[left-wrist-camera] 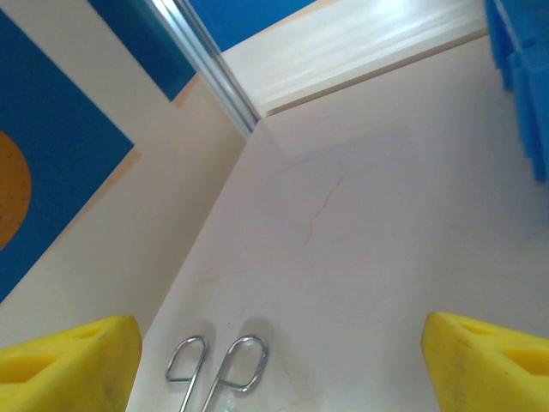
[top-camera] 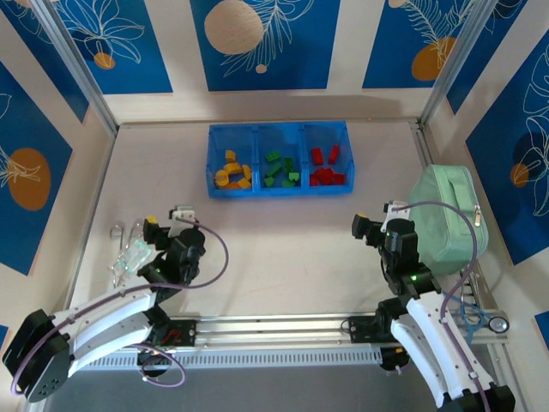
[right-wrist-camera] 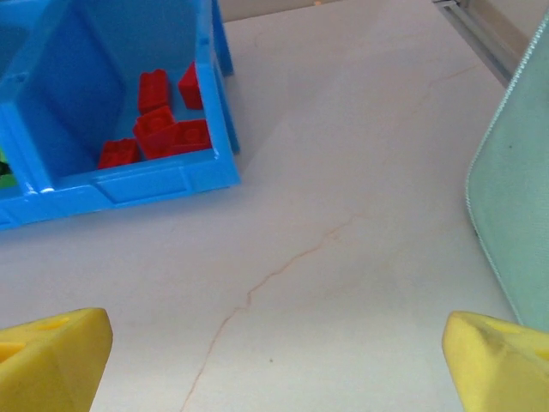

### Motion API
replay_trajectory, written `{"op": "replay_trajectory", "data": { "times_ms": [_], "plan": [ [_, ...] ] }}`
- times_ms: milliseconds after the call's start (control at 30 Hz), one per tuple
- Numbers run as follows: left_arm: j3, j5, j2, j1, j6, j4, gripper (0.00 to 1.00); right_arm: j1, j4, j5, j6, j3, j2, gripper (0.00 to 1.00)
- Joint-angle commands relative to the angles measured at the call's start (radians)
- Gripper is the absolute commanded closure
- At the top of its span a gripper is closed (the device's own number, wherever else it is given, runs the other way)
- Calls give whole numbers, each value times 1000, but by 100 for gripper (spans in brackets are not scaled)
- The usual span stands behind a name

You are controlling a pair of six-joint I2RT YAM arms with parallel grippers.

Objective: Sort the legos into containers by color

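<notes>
Blue bin (top-camera: 257, 192) sits by the middle of the surface's (top-camera: 292, 245) far edge. Yellow legos (top-camera: 233, 172) are in its left compartment, green legos (top-camera: 280, 169) in the middle, red legos (top-camera: 326, 169) in the right. Bricks overlap, so the count is unclear. Left hand (left-wrist-camera: 279, 365) is spread wide with nothing between its fingers, toward the near left corner over two metal loops (left-wrist-camera: 219, 365) that are cut off below. Right hand (right-wrist-camera: 274, 360) is spread too, holding nothing, near the right edge beside a mint pouch (top-camera: 448, 215).

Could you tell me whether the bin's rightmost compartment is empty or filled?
Partly filled: several red legos lie on the floor of the rightmost compartment, well below its rim.
</notes>
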Motion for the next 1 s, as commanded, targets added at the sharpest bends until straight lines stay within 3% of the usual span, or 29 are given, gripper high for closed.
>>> {"op": "replay_trajectory", "data": {
  "times_ms": [0, 67, 367, 567, 967],
  "plan": [
    [-73, -47, -27, -6, -21, 57, 15, 9, -7, 73, 8, -23, -10, 1],
    [-97, -37, -23, -5, 14, 117, 15, 16, -8, 87, 23, -41, -11, 1],
    [-81, 5, 14, -1, 3, 105, 9, 80, 46, 163, 35, -120, -28, 1],
    [-89, 0, 5, 42, -15, 132, 8, 39, 80, 179, 31, -127, -22, 1],
    [-79, 155, 145, 212, -26, 329, 5, -71, 221, 162, 29, -125, 109, 1]
  ]
}}
